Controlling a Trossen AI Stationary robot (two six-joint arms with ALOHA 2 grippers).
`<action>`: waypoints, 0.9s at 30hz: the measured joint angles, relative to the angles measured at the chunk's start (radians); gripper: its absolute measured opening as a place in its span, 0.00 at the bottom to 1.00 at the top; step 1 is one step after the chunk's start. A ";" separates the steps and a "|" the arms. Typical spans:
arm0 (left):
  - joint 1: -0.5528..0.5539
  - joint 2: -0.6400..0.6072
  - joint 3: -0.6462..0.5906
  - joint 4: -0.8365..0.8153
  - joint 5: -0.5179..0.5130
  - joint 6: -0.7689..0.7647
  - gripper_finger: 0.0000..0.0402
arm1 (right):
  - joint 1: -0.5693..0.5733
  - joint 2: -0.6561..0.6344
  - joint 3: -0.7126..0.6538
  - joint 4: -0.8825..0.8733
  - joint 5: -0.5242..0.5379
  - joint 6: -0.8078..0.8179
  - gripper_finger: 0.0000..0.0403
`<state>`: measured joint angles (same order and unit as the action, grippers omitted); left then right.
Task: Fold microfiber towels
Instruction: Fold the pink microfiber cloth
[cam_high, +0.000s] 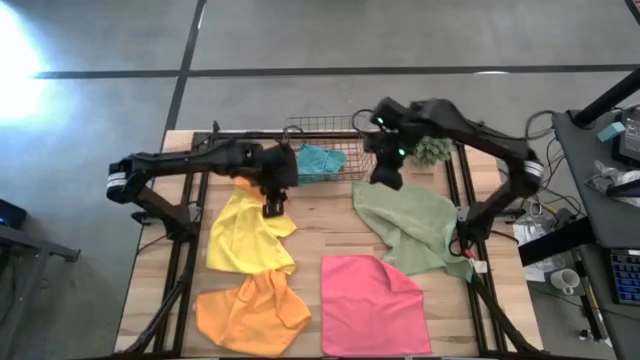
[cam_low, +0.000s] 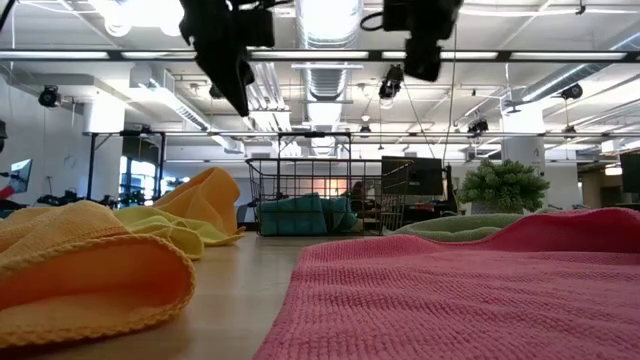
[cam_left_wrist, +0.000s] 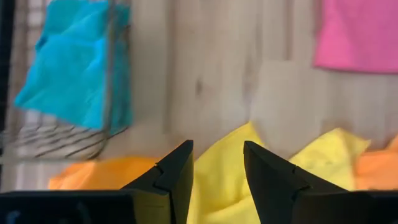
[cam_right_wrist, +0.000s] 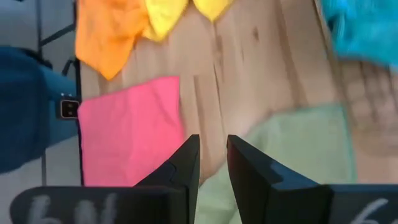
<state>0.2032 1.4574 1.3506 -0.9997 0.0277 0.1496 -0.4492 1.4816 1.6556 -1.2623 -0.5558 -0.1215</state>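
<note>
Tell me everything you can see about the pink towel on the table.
The pink towel is a plain, soft-looking cloth with a fine knitted texture that shows up close in the low view. It lies spread nearly flat and unfolded, roughly square, on the wooden table at its near edge, between the orange towel and the olive green towel. Its far right corner meets or slightly overlaps the green one. No gripper touches it.
</note>
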 joint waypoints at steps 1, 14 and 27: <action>-0.020 0.000 -0.002 0.014 0.000 -0.015 0.31 | 0.020 -0.036 -0.041 0.012 0.019 0.046 0.18; -0.225 0.003 -0.102 0.378 0.005 -0.094 0.31 | 0.450 -0.402 -0.452 0.250 0.416 0.664 0.18; -0.289 0.097 -0.209 0.647 0.000 -0.167 0.31 | 0.589 -0.362 -0.730 0.272 0.481 0.892 0.18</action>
<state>-0.0863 1.5546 1.1419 -0.3523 0.0280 -0.0176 0.1400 1.1192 0.9261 -0.9908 -0.0751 0.7702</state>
